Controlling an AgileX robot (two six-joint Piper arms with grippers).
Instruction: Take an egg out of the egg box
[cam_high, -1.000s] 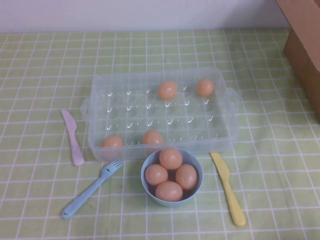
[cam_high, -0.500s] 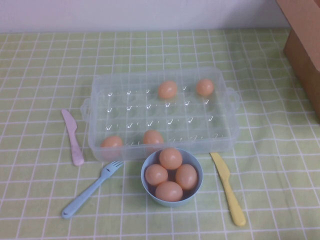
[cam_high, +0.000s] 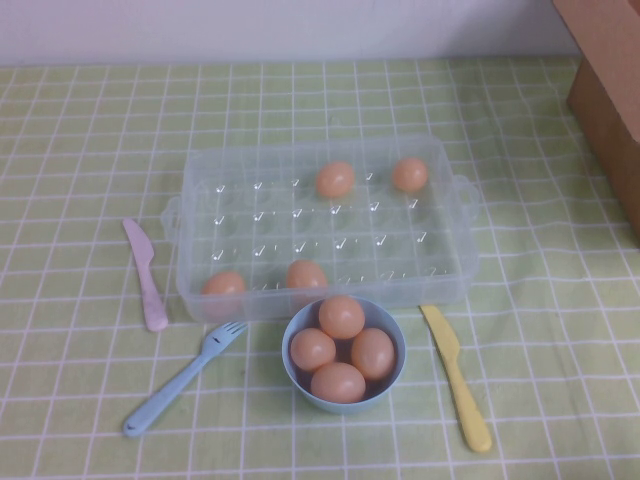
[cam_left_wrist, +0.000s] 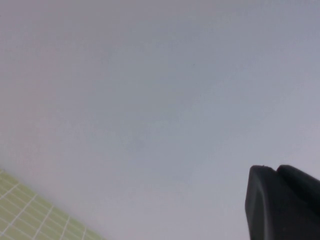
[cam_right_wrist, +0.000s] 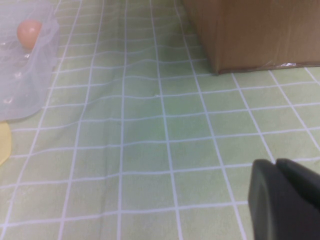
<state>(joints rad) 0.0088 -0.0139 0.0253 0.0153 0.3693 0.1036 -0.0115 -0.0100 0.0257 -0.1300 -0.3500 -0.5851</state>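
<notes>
We find no text, label, brand, number or sign to read anywhere in these views. The clear egg box (cam_high: 320, 225) bears no lettering, only small pale marks moulded in its cells that spell nothing. The brown cardboard box (cam_right_wrist: 250, 32) shows plain faces without print. The light-blue bowl (cam_high: 307, 317), the cutlery and the checked cloth on the worktop (cam_high: 80, 110) carry no writing either.

egg box (cam_high: 320, 225) open-topped | bowl (cam_high: 343, 355) against box's near side
</notes>
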